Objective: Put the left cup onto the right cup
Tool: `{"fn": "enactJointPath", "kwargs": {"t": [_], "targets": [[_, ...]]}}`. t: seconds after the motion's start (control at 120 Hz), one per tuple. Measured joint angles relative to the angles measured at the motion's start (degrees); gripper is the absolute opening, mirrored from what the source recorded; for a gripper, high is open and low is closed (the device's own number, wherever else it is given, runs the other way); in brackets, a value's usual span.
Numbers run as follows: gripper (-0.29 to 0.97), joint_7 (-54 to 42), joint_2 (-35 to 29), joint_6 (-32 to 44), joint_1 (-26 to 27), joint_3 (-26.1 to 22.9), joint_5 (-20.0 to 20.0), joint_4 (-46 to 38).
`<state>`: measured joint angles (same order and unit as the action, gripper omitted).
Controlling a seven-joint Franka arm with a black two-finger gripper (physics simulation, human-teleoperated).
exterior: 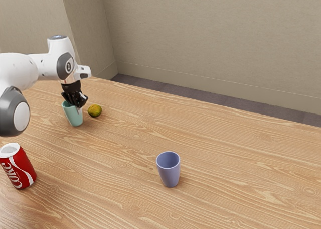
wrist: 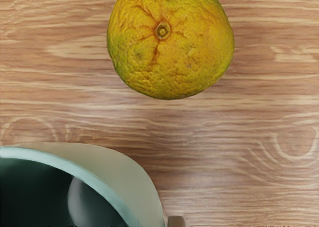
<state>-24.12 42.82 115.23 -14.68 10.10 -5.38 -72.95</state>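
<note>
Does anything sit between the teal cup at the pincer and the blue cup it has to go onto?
Nothing visible stands on the table between the teal cup and the blue cup. The orange lies close beside the teal cup, just off that line. The Coca-Cola can stands well aside.

Teal cup close under the camera: pale outer wall, thin teal rim curving across, dark interior inside it, mouth facing up. Orange on the wooden table, stem scar upward, skin yellow-orange with a green tinge at the edges. Orange near the cup, not touching; bare wood grain between them.
</note>
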Motion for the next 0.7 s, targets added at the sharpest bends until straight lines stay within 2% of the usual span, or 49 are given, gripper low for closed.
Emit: {"fn": "enactJointPath", "kwargs": {"t": [0.117,0.292,0.7], "targets": [[-0.09,0.03,-3.37,-0.73,0.05,-0.07,0.07,-2.13],[-0.1,0.13,-13.64,-1.97,1.1,-2.01,0.21,-11.45],[-0.1,0.81,-32.57,-4.86,14.09,-2.47,2.1,-28.39]]}}
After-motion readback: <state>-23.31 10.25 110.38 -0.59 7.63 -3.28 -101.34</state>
